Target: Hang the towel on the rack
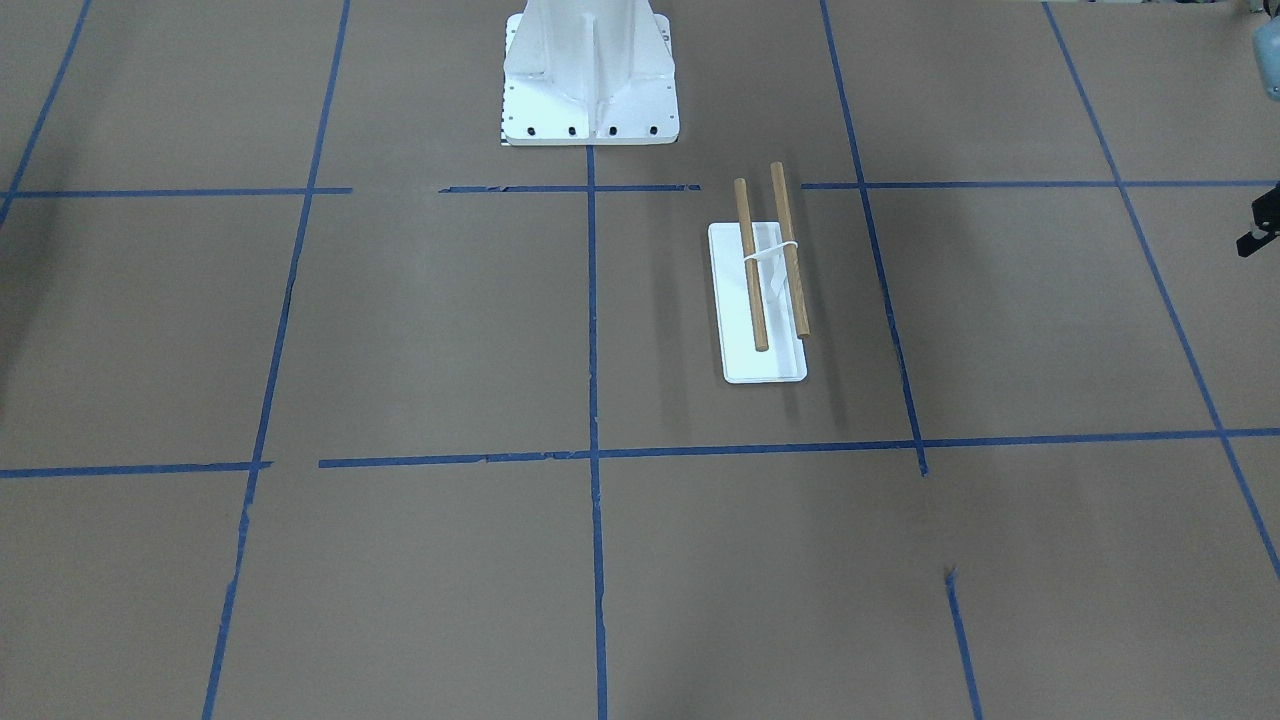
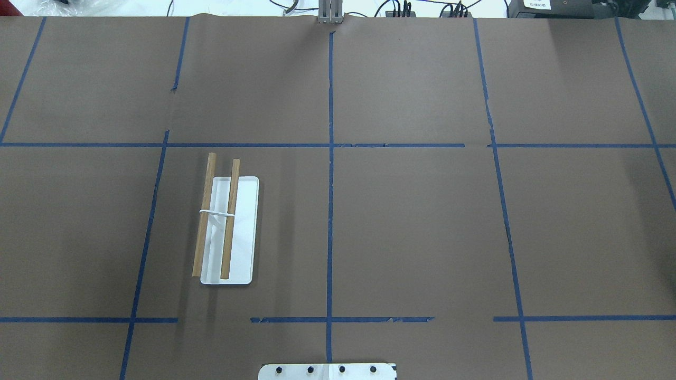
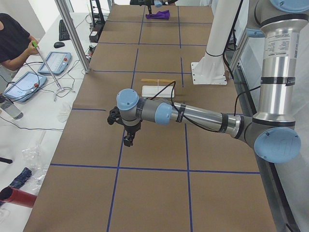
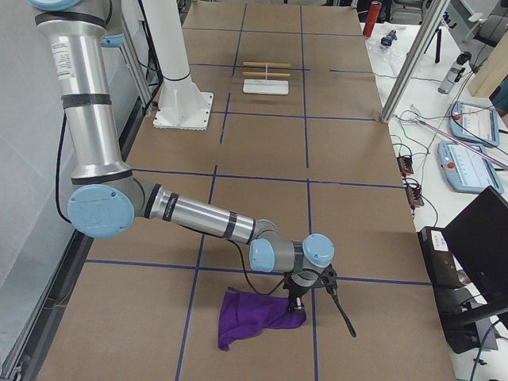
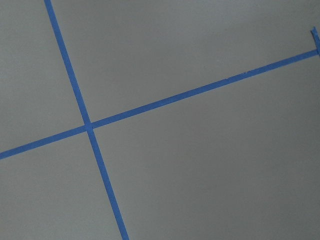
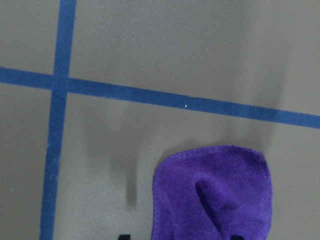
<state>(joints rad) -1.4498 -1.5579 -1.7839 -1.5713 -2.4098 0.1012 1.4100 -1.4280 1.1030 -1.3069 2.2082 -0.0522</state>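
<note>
Towel: you'll find the purple towel (image 4: 255, 319) crumpled on the brown paper at the lower middle of the right-side view, well apart from the rack.
Rack: look left of centre in the overhead view. The rack (image 2: 245, 237) stands with its white base flat on the table (image 2: 422, 237). Its two wooden dowels (image 2: 228, 243) run parallel and are joined mid-length by a thin white crosspiece.
Right gripper: the right gripper (image 4: 296, 308) is down at the towel's right end. In its wrist view you see two dark fingertips (image 6: 123, 236) at the bottom edge, set wide apart with the towel's rim between them. The jaws are spread and clamp nothing.
Left gripper: the left gripper (image 3: 128, 140) points down over bare paper at centre-left of the left-side view. You cannot tell whether it is spread or closed.
Tape: blue tape lines (image 5: 90, 125) cross in the left wrist view.
</note>
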